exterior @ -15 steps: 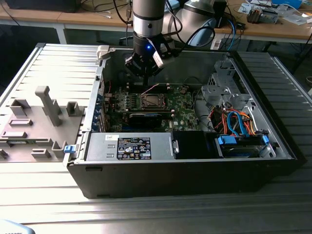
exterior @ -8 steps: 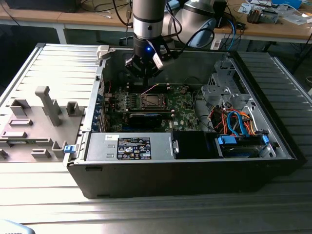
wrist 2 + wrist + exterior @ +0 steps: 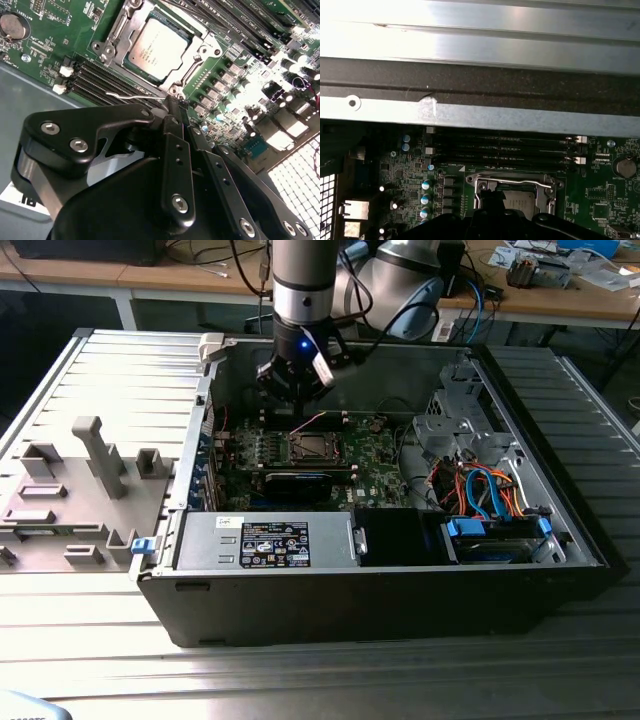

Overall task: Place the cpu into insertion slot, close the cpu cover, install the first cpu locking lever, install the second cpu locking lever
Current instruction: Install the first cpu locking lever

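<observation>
Though the silvery-tan square cpu (image 3: 157, 44) already sits under its thin silver cpu cover (image 3: 197, 55), my closed, empty gripper (image 3: 172, 107) beside the socket could scrape the green motherboard (image 3: 240, 90).

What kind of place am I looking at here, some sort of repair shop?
Probably a robotics lab or test workshop, not a shop. An open computer case lies on a ribbed metal table, a robot arm's tool hangs over its motherboard, and cluttered wooden workbenches stand behind.

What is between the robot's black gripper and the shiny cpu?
In the second wrist view, a thin silver lever and the cpu cover's rim lie between the gripper and the cpu.
</observation>
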`<action>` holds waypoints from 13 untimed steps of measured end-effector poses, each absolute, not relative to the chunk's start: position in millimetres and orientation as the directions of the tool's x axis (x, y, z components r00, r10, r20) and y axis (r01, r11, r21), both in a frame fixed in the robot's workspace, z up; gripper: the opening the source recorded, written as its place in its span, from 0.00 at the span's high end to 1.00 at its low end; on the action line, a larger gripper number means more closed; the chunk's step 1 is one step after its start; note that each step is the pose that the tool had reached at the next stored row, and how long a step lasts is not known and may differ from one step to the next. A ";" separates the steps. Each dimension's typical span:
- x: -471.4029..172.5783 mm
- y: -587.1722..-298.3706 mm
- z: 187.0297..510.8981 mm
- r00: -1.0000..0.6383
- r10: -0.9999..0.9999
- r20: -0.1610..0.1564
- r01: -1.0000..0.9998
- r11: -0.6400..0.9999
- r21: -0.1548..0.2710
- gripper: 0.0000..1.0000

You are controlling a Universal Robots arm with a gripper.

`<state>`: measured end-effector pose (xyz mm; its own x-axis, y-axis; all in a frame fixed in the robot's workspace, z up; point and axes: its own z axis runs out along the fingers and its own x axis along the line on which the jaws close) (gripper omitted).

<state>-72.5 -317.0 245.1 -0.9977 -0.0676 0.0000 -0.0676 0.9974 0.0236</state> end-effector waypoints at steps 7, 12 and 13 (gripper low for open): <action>-72.3 -314.4 239.0 -0.998 -0.059 0.000 -0.059 0.998 0.024 0.89; -71.9 -303.5 232.2 -0.999 -0.053 0.000 -0.053 0.998 0.024 0.89; -71.7 -301.4 230.9 -0.999 -0.053 0.000 -0.053 0.998 0.024 0.89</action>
